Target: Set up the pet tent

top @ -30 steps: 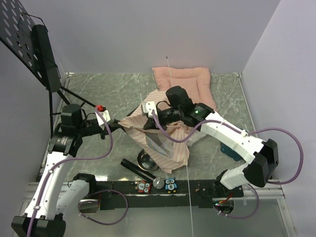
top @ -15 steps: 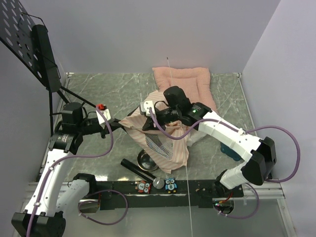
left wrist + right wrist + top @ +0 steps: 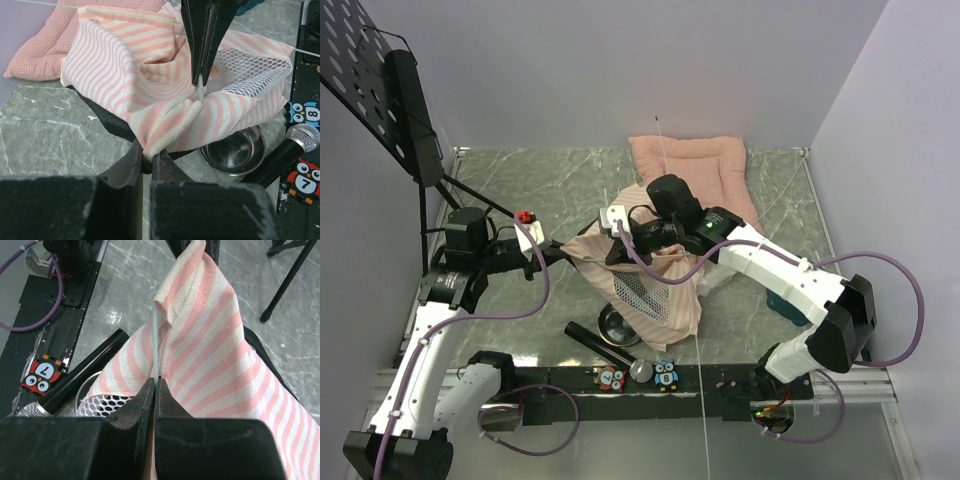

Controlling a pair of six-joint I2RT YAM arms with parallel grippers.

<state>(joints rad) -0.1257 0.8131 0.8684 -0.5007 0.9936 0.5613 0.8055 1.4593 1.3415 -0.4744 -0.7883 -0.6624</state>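
Observation:
The pet tent [image 3: 655, 285] lies crumpled mid-table, pink-and-white striped with a white mesh panel [image 3: 250, 75] and a black floor. My left gripper [image 3: 563, 255] is shut on the tent's left fabric corner [image 3: 150, 142], pinched between the fingers [image 3: 127, 165]. My right gripper [image 3: 613, 252] reaches in from the right, just above the fabric. It is shut on a thin white pole [image 3: 156, 345]. The pole's tip sits at a fold of striped cloth [image 3: 210, 355], and I see it under the right fingers in the left wrist view [image 3: 200, 90].
A pink quilted cushion [image 3: 690, 165] lies at the back. A steel bowl [image 3: 618, 322], a black microphone [image 3: 605, 345] and owl number cards [image 3: 665, 373] sit near the front. A music stand [image 3: 380, 100] stands at left. A long white pole [image 3: 703, 400] crosses the table.
My right arm has shifted a little left, carrying the pole end toward the tent corner. The left arm and its grip on the fabric have held still.

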